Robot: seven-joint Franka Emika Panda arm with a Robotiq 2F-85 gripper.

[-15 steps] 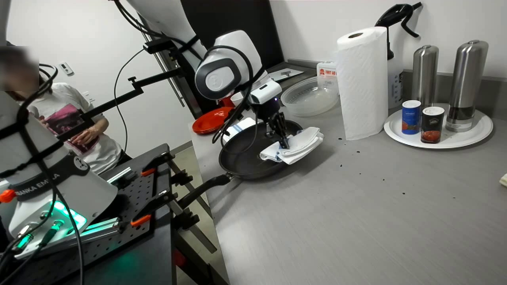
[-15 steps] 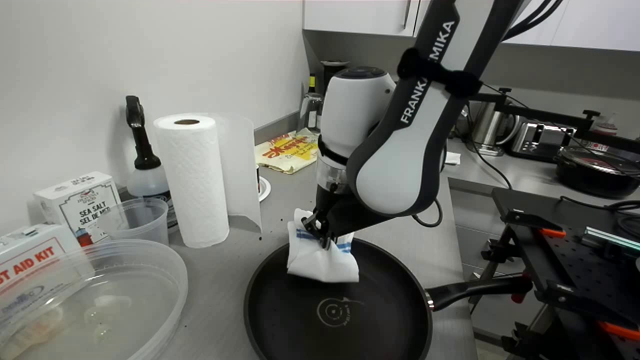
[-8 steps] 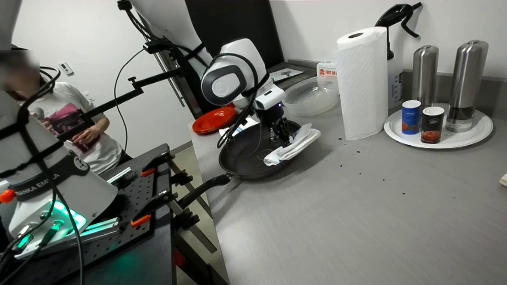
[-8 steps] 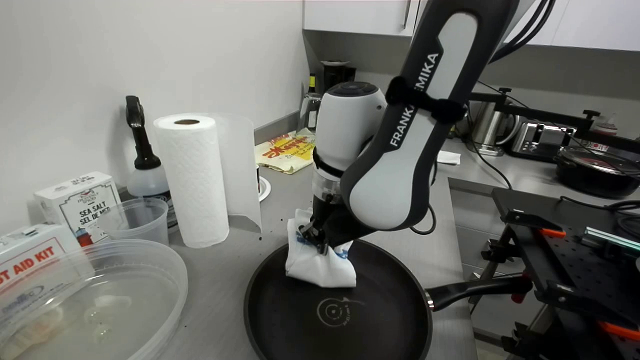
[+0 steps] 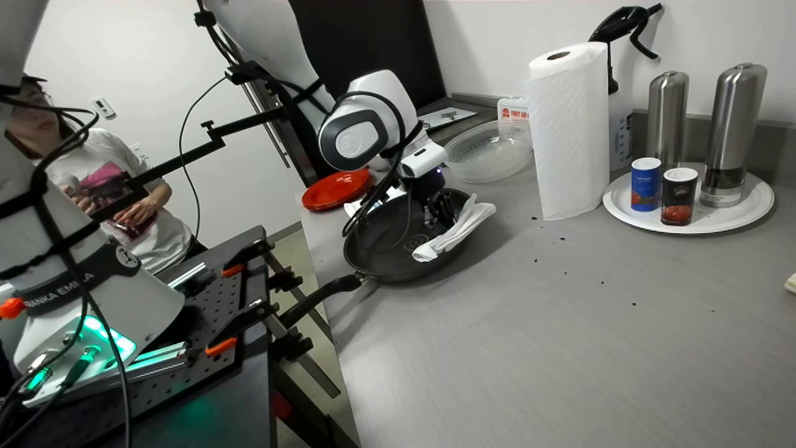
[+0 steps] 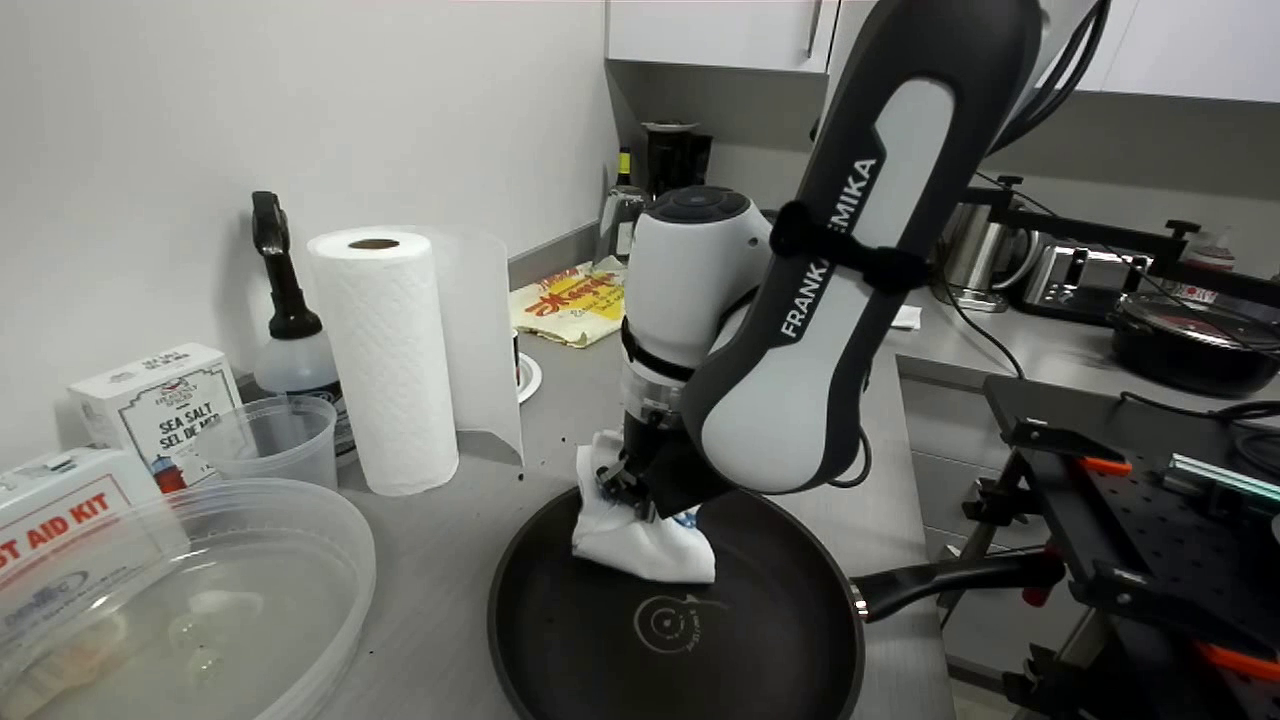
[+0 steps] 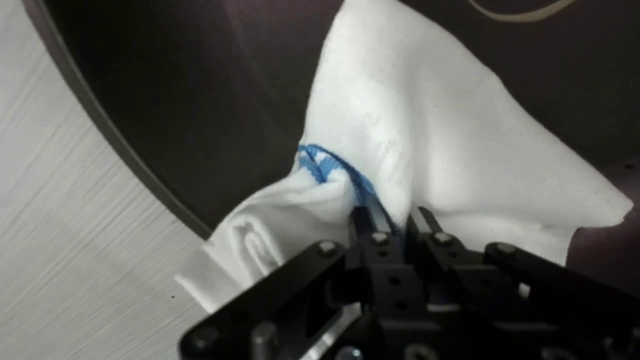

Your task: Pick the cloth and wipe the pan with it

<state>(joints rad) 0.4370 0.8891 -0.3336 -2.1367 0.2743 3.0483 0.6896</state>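
Observation:
The cloth, white with blue stripes, is bunched in my gripper. It shows in both exterior views (image 5: 459,230) (image 6: 645,550) and in the wrist view (image 7: 450,135). My gripper (image 7: 397,216) is shut on it, with a striped fold between the fingertips. In an exterior view the gripper (image 6: 630,497) is over the far side of the black pan (image 6: 770,660). The cloth's lower edge hangs at the pan's inner floor; whether it presses there I cannot tell. Part of the cloth reaches over the rim. The pan (image 5: 379,242) lies flat, its handle (image 5: 320,298) past the counter edge.
A paper towel roll (image 5: 569,130) stands near the pan. A clear tub (image 5: 488,152) and a red plate (image 5: 336,190) are beyond it. A white plate (image 5: 715,221) holds shakers and mills. Another white striped fabric (image 5: 388,194) lies behind the pan.
My gripper has moved lower with the cloth, which sits slightly further into the pan. The cloth has tilted and shows narrower, more edge-on, in an exterior view. The pan has stayed put.

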